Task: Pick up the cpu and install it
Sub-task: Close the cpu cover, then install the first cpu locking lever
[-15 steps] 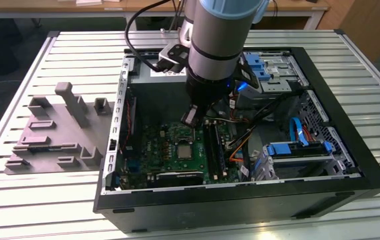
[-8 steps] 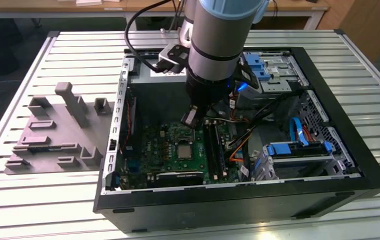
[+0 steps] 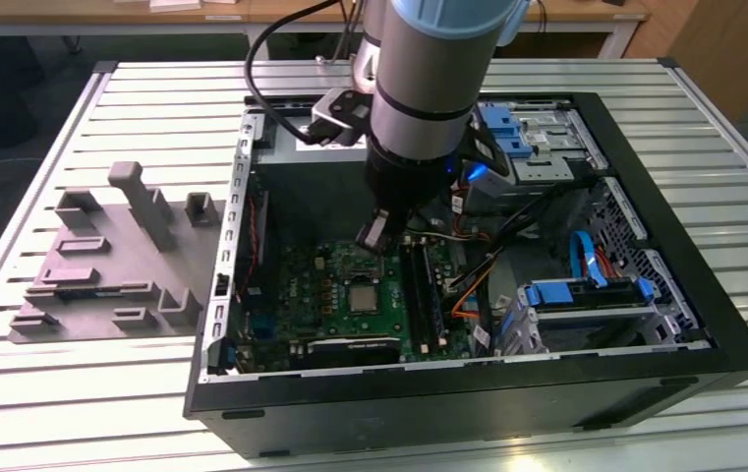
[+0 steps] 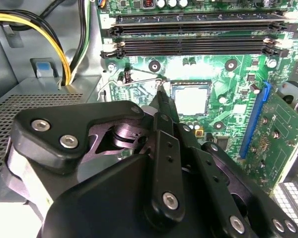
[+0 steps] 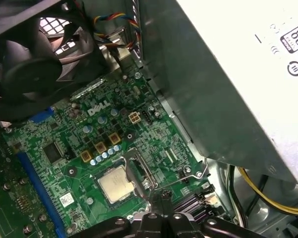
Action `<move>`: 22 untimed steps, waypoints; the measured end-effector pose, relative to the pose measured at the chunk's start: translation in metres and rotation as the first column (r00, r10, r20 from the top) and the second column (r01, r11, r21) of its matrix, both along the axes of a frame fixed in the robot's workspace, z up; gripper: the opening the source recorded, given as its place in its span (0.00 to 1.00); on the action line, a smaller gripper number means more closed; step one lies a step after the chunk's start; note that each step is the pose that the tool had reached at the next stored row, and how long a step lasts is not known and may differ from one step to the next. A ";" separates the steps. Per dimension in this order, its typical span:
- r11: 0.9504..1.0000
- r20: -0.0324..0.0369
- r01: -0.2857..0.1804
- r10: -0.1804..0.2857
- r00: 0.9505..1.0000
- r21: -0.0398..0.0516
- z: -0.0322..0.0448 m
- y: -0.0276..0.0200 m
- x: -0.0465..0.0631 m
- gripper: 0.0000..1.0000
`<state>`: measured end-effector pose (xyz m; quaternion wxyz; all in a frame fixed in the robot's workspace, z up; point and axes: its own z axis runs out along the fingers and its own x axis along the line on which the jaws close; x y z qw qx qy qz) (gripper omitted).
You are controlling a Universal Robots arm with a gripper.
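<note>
The cpu point(image 3: 365, 295) lies flat in its socket on the green motherboard point(image 3: 308, 285) inside the black computer case point(image 3: 688, 324). Its silvery top shows in both wrist views point(image 4: 191, 99) point(image 5: 115, 184). The silver socket frame point(image 5: 137, 171) stands along one side of the cpu, and its wire lever point(image 5: 191, 174) sticks out beside it. My gripper point(image 3: 376, 239) hangs over the board, a little above and to one side of the socket. Its thin fingertips point(image 4: 161, 94) are pressed together with nothing between them, close to the lever point(image 4: 139, 79). The same tips point(image 5: 164, 195) sit just off the frame's end.
Black memory slots point(image 4: 193, 29) run next to the socket. A grey power supply point(image 5: 238, 74) and a black fan point(image 5: 35, 64) flank the board. Yellow cables point(image 4: 64, 54) hang near the gripper. Blue drive cages point(image 3: 584, 295) fill the case's right. A grey plastic fixture point(image 3: 98, 265) lies on the slatted table's left.
</note>
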<state>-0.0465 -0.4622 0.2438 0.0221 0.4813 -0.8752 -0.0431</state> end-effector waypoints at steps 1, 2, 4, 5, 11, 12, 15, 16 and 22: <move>1.000 0.000 -0.001 0.001 1.000 0.000 0.0001 -0.0007 0.000 0.11; 1.000 0.000 -0.001 0.001 1.000 0.000 0.0000 -0.0016 0.000 0.11; 1.000 0.000 -0.003 0.003 1.000 0.000 -0.0001 -0.0036 -0.001 0.11; 1.000 0.000 -0.003 0.003 1.000 0.000 -0.0001 -0.0049 -0.001 0.11; 1.000 0.000 -0.008 0.008 1.000 0.000 -0.0001 -0.0144 -0.004 0.11; 1.000 0.000 -0.009 0.009 1.000 0.000 -0.0002 -0.0157 -0.005 0.11; 1.000 0.000 -0.012 0.012 1.000 0.001 -0.0001 -0.0180 -0.006 0.11; 1.000 0.000 -0.013 0.013 1.000 0.001 -0.0001 -0.0183 -0.006 0.11; 1.000 0.000 -0.014 0.014 1.000 0.001 -0.0002 -0.0183 -0.006 0.11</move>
